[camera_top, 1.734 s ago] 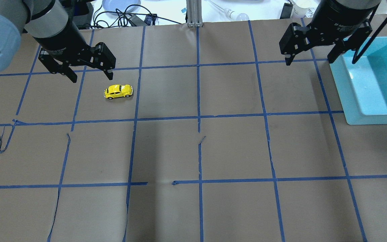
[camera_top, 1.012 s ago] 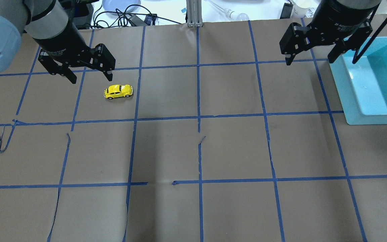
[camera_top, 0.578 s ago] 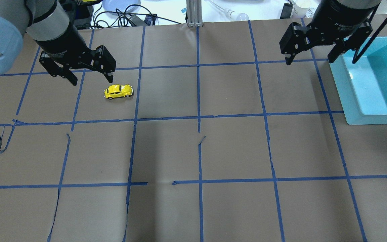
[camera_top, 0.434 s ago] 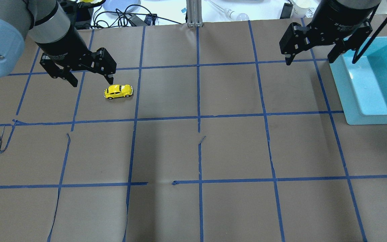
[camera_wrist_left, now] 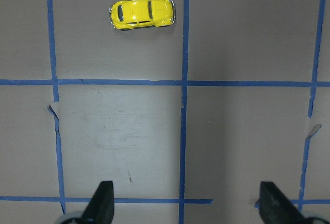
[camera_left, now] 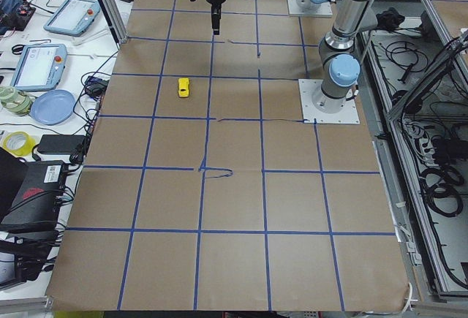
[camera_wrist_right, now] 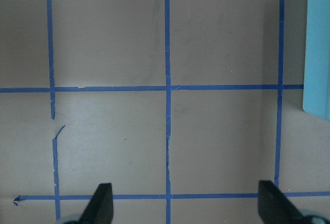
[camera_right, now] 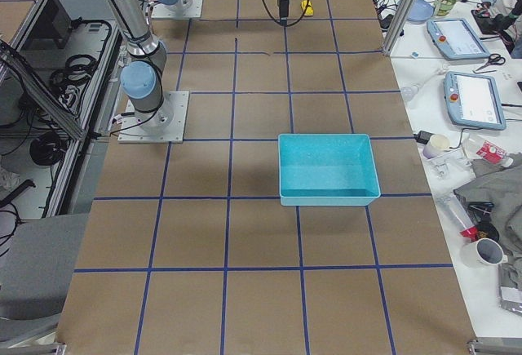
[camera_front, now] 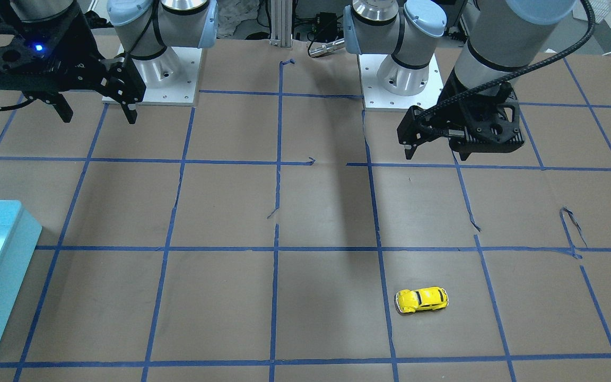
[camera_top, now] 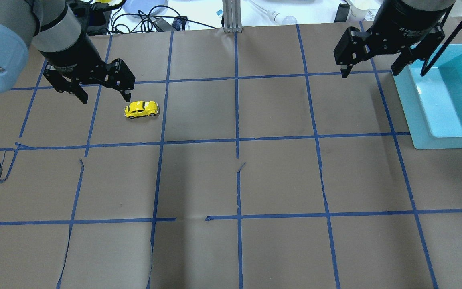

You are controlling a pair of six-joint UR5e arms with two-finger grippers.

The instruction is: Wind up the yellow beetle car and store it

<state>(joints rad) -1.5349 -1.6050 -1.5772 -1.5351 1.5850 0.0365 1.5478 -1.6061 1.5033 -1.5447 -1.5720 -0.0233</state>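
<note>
Brown paper-covered table (camera_top: 199, 180) with blue tape grid (camera_top: 237, 139) (torn in spots), blue plate (camera_left: 53, 106) alongside.

The toy car (camera_top: 141, 109) sits on bare tabletop (camera_top: 279, 176) toward the far left corner, open on every side. A blue bin (camera_top: 409, 108) takes up room toward the right end, well apart.

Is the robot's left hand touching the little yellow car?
Apart. The left wrist view shows the yellow car well ahead of the open left hand, with bare brown table between them.

overhead/front: opposite sides, share table (camera_top: 279, 180) | sides: endwise | wrists: close, downward
</note>
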